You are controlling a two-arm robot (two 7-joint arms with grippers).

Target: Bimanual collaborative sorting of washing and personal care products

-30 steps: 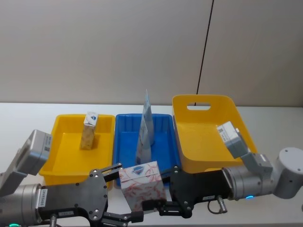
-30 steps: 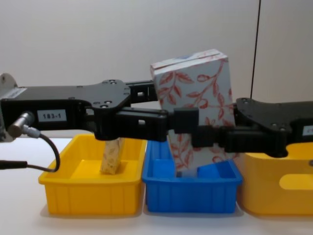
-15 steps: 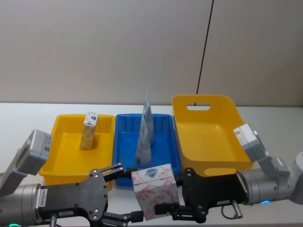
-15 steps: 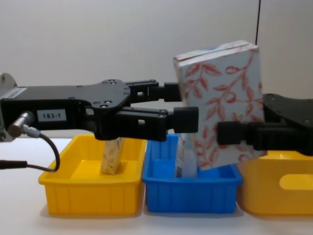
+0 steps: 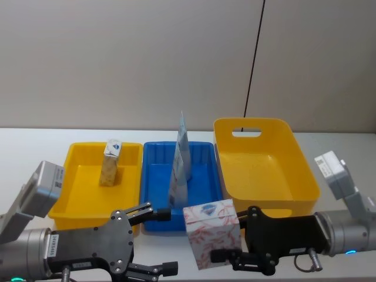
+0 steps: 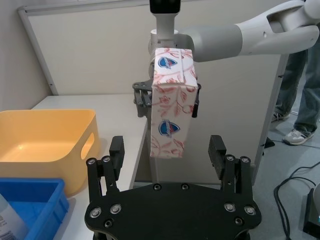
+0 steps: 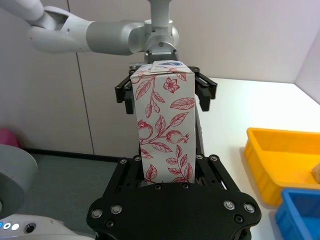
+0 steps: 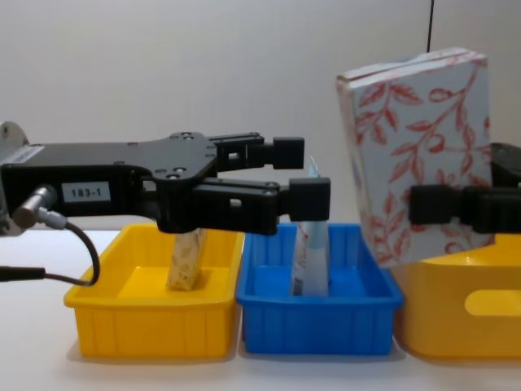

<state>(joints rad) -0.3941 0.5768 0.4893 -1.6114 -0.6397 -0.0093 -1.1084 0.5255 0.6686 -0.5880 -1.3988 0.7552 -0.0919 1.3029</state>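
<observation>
While the left gripper (image 5: 160, 239) reaches in from the lower left of the head view with its jaws spread and nothing between them, the right gripper (image 5: 230, 244) comes in from the lower right, its arm lying level along the bottom edge, its jaws pinching the large white pack (image 5: 211, 232). In the chest view the left arm stretches level across the middle of the frame, its two black fingers one above the other and pointing right.

The pack hangs clear of the surface (image 5: 35, 141), at the lower centre of the head view, in front of the gap between the blue tray (image 5: 215, 176) and the large yellow tub (image 5: 267, 176). In the chest view it sits at the upper right, tilted so that its top leans left. It is a tall box, white with a red leaf-vine print on its broad faces and a blue emblem on its top and on one narrow side. The right jaws grip it low down.

The pale blue-white pouch (image 5: 180, 161) stands upright in the blue tray. The small cream carton (image 5: 110, 163) stands in the yellow tray (image 5: 61, 202) at the left.
</observation>
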